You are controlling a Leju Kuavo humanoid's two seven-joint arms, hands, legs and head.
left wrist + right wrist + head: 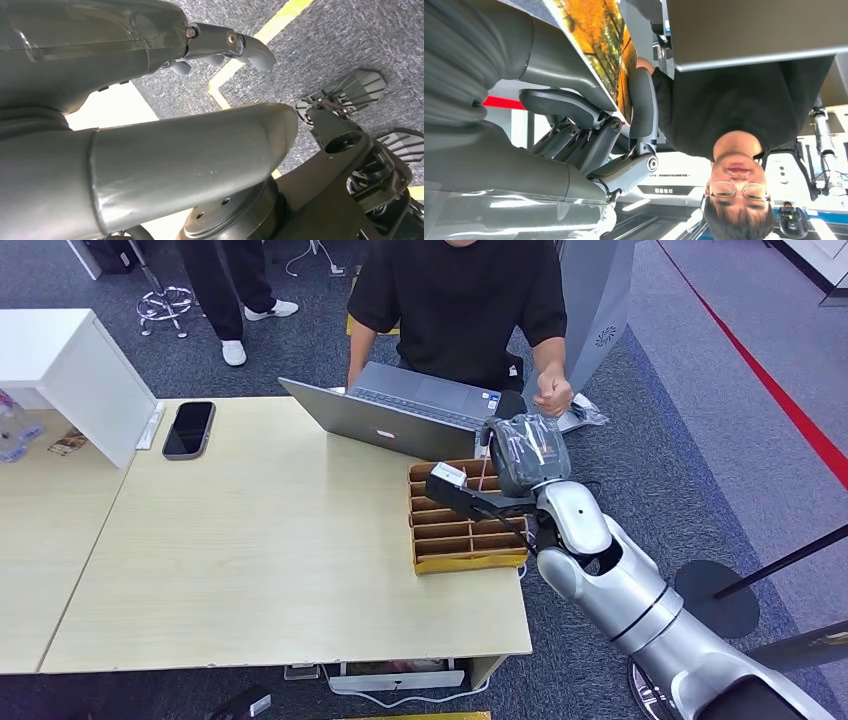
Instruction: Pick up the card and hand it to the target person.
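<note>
My right hand (525, 455) hovers above a cardboard divider box (470, 562) at the table's right end. It pinches the card (455, 490), which shows only as a thin, pale sliver at the fingertips from the head view. In the right wrist view the card (599, 40) shows an orange autumn-forest picture, clamped between the thumb and the darker fingers of that hand (589, 125). The person (460, 300) in a black shirt sits just behind the laptop, one fist (552, 395) raised close to my hand. My left hand (220, 42) hangs over grey carpet and holds nothing.
An open grey laptop (390, 415) stands between the person and the box. A black phone (188, 428) lies at the table's (250, 540) far left, beside a white cabinet (70, 370). Another person's legs (230, 290) stand at the back left.
</note>
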